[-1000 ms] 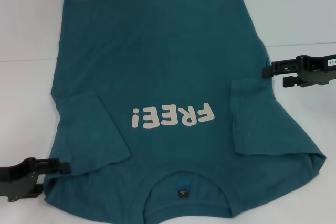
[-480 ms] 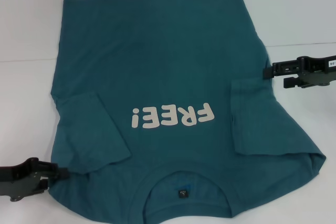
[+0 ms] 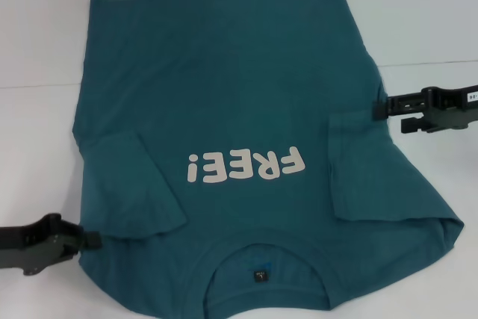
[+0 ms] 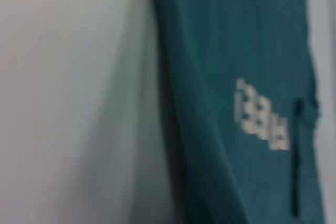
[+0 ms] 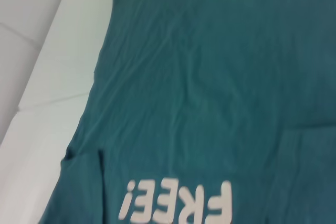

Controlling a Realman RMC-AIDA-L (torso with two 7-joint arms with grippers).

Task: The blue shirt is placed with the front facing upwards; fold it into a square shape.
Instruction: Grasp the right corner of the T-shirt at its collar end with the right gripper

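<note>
The blue shirt (image 3: 239, 110) lies flat on the white table, front up, with white "FREE!" lettering (image 3: 246, 165) and the collar (image 3: 261, 274) at the near edge. Both short sleeves are folded in over the body. My left gripper (image 3: 84, 240) is at the shirt's near left shoulder edge, touching the cloth. My right gripper (image 3: 385, 110) is open at the shirt's right side edge, with its tip at the cloth. The shirt fills the right wrist view (image 5: 210, 103) and shows in the left wrist view (image 4: 236, 103); neither shows its own gripper.
The white table (image 3: 45, 35) surrounds the shirt, with bare surface at the left, the far side and the right. A seam in the table runs across behind the right gripper (image 3: 433, 61).
The left gripper has risen a little against the shoulder edge, and the shirt's near left corner has drawn in. The right gripper has barely moved and is still at the shirt's right edge.
</note>
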